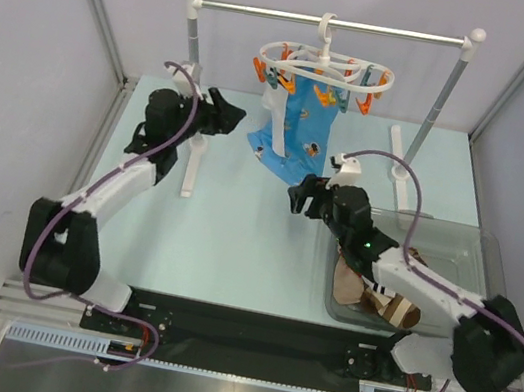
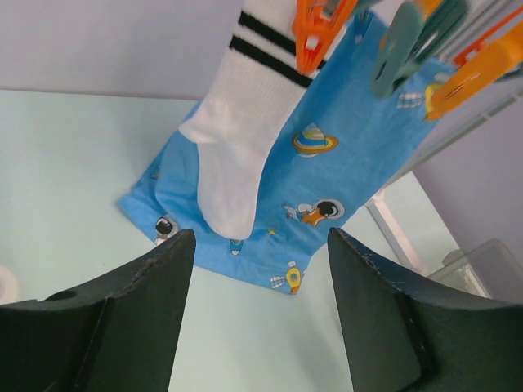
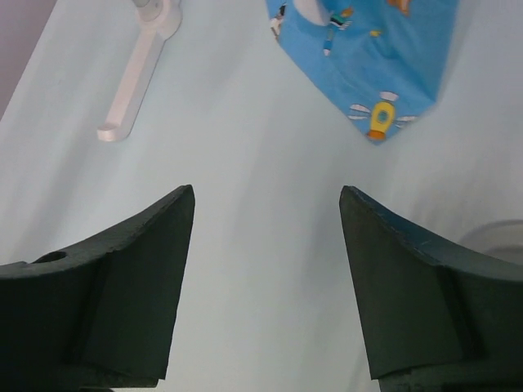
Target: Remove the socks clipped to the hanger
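The white oval hanger (image 1: 328,64) hangs by its hook from the rail, with orange clips (image 1: 284,82) dangling. A white sock with black stripes (image 2: 237,139) hangs from an orange clip (image 2: 315,33) in front of the blue cartoon cloth (image 2: 351,155); it also shows in the top view (image 1: 272,115). My left gripper (image 1: 232,113) is open and empty just left of the sock, with the sock's toe between and beyond the left fingers (image 2: 147,302). My right gripper (image 1: 301,195) is open and empty over the table, below the cloth. Other socks (image 1: 387,303) lie in the bin.
A clear plastic bin (image 1: 457,241) stands at the right front. The silver rail (image 1: 333,24) rests on white-capped posts with white feet (image 1: 190,158) on the table; one foot shows in the right wrist view (image 3: 139,73). Grey walls enclose the table.
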Robot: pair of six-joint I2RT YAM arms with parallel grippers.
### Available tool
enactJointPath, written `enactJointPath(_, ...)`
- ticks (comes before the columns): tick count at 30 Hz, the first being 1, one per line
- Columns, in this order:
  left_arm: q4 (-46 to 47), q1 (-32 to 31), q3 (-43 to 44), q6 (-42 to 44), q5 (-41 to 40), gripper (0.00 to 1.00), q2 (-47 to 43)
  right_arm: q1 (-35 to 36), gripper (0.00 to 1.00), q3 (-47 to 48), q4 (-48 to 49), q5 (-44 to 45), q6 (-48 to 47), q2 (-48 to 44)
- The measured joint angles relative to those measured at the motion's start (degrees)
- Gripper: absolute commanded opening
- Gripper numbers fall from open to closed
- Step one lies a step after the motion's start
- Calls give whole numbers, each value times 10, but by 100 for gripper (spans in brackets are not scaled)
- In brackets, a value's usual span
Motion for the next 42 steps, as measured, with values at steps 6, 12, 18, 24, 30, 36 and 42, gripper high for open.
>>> enactJointPath(6, -104, 22, -4, -18, -48, 73, -133, 2, 69, 22, 184, -26, -11, 182)
enactJointPath(12, -153, 26, -48, -34, -37, 73, -234, 3, 69, 136, 298, -14, -68, 356)
enactJointPath(18, -187, 26, -79, -42, -13, 74, -274, 1, 73, 244, 368, 43, -137, 476)
enactJointPath(24, -211, 26, -90, -41, -2, 73, -299, -14, 72, 364, 368, 71, -181, 570)
enactJointPath(30, -211, 26, -107, -45, 11, 73, -316, -36, 20, 419, 344, 50, -204, 609)
enactJointPath(36, -223, 26, -110, -42, 3, 73, -327, -25, 0, 362, 335, -44, -223, 574)
enactJointPath(42, -271, 26, -77, -22, -16, 74, -335, 18, 0, 199, 316, -118, -219, 419)
